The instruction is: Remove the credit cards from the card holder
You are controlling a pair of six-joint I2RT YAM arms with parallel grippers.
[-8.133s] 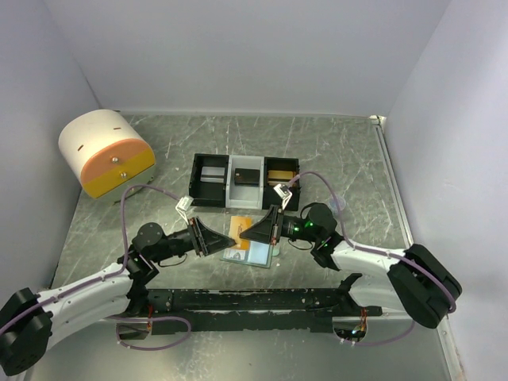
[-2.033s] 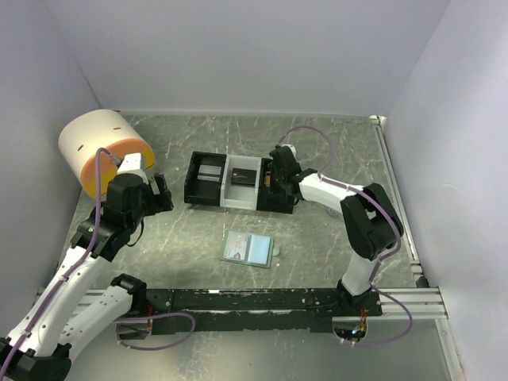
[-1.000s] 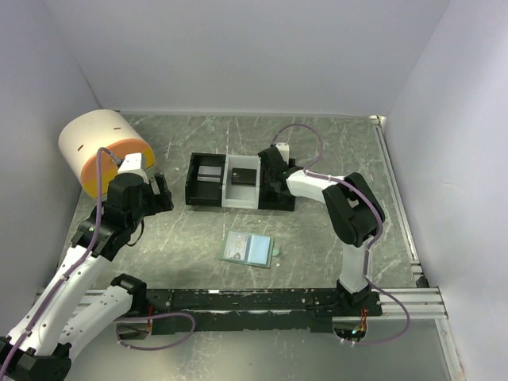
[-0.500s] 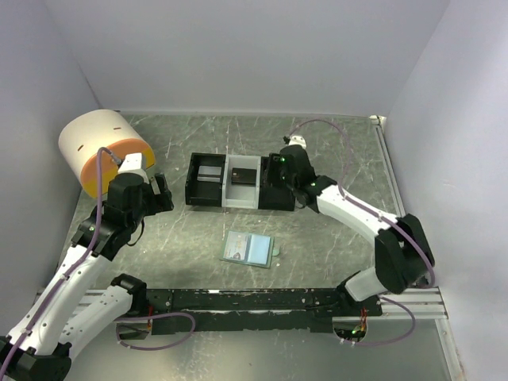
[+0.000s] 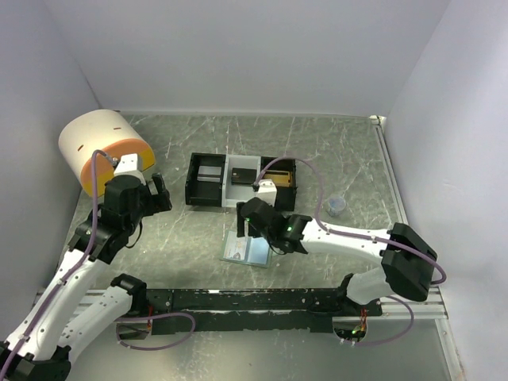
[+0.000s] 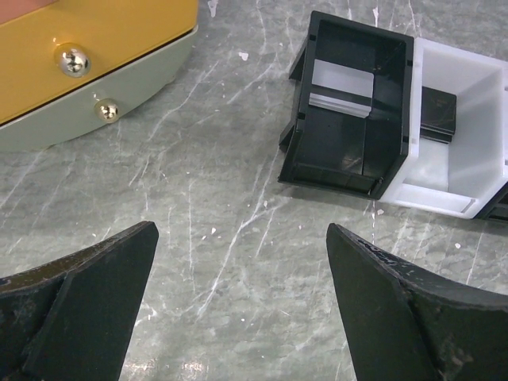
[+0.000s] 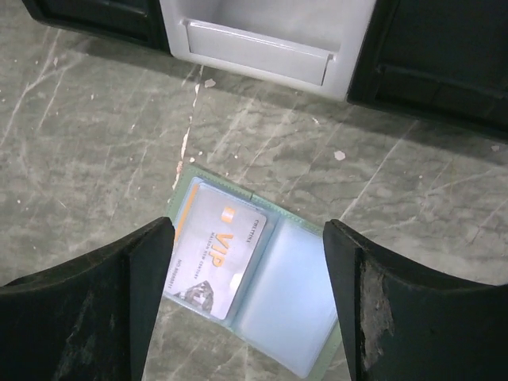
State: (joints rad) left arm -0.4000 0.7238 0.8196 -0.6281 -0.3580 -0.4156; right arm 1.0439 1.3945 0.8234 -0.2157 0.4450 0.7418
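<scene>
Grey-green marbled table [image 5: 333,151], pale walls [image 5: 238,55] — card holder [image 5: 248,252] lying open

Grey table [image 5: 349,151]: card holder [image 5: 244,252], compartment tray [image 5: 203,198], drawer box [image 5: 99,147].

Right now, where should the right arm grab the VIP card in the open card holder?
Probably the long edge of the VIP card farthest from the fold, from straight above: it lies flat inside the open card holder, leaving only an edge to pinch.
</scene>
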